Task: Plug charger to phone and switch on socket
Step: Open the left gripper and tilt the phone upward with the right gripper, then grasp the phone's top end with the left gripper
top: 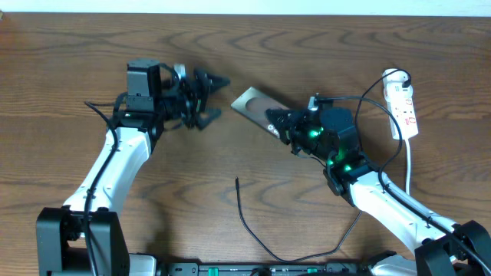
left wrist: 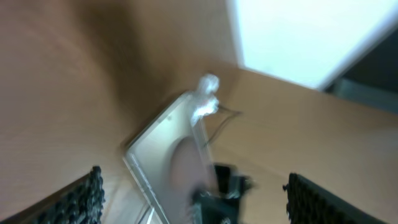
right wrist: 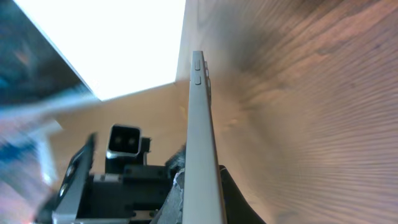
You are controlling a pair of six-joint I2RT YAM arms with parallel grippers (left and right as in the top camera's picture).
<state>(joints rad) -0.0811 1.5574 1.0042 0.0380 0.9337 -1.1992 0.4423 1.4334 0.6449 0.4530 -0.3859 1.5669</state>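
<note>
One end of the phone (top: 250, 102) is pinched in the right tool (top: 276, 121); left tool (top: 219, 97) gapes empty, so any twist could well drop it

A dark brown wood-grain table (top: 69, 46) fills the overhead view; a pale, bright strip (top: 245, 6) borders it at 12 o'clock.

No lettering can be read — not on the phone (top: 250, 102), not on the socket (top: 403, 103).
</note>
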